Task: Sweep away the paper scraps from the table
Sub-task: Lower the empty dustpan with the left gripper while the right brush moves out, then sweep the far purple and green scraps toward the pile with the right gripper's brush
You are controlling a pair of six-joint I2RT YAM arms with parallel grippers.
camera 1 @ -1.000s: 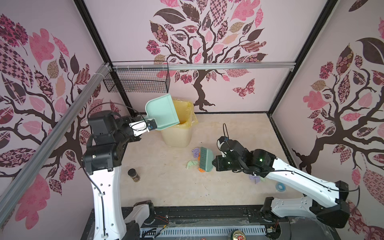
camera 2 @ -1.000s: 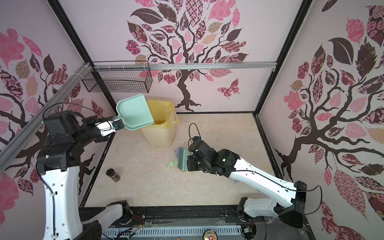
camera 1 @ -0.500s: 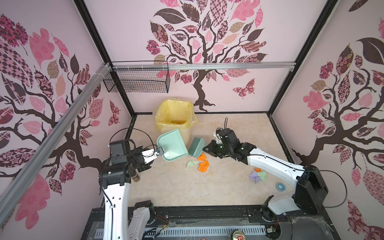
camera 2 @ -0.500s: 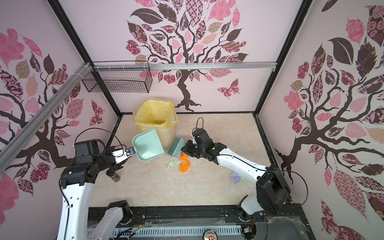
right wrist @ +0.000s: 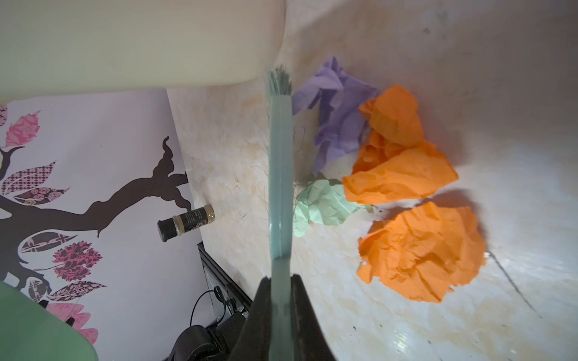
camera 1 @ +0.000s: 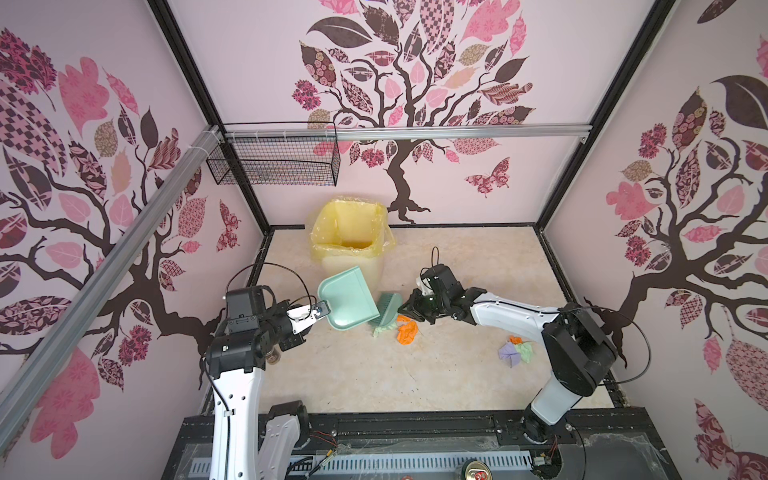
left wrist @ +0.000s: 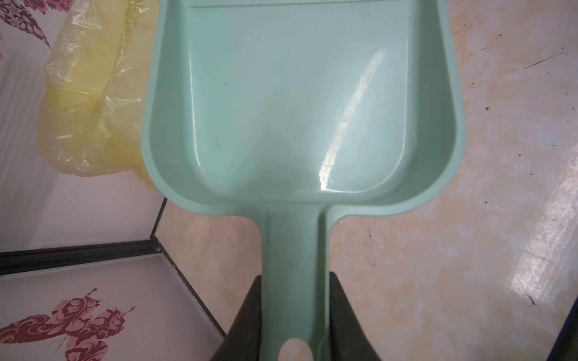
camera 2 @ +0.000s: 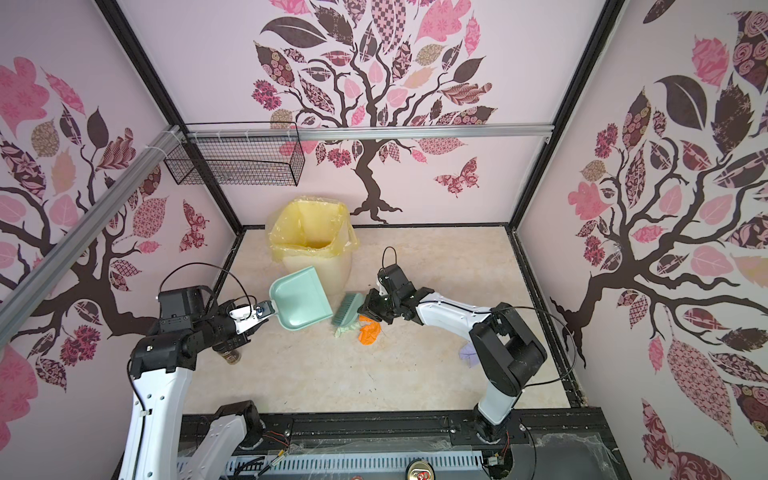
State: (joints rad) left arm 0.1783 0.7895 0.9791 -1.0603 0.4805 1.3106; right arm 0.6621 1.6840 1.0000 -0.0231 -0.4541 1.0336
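**Q:** Now, what do the left fingers (left wrist: 250,318) and right fingers (right wrist: 259,315) hold?

**A:** Left fingers: closed on the handle of the dustpan (camera 1: 347,299), just in front of the bin (camera 1: 349,232). Right fingers: clamped tight on the brush (camera 1: 388,307) handle.

**Q:** And the paper scraps (camera 1: 406,331)?

**A:** On the counter (camera 1: 374,382). One cluster lies beside the brush, near the bin; another lies well apart from the bin, on the right arm's side.

This looks like a robot test room, a small box dressed up like a home. Pink walls (camera 1: 257,75) with tree pictures stand round the tabletop (camera 1: 353,374), with black bars (camera 1: 605,104) and a silver rail (camera 1: 457,132). Two white robot arms (camera 1: 507,316) sit on a black base (camera 1: 415,428). A wire basket (camera 1: 274,166) hangs high, and a bin (camera 1: 349,232) stands just past the left hand (camera 1: 318,309).
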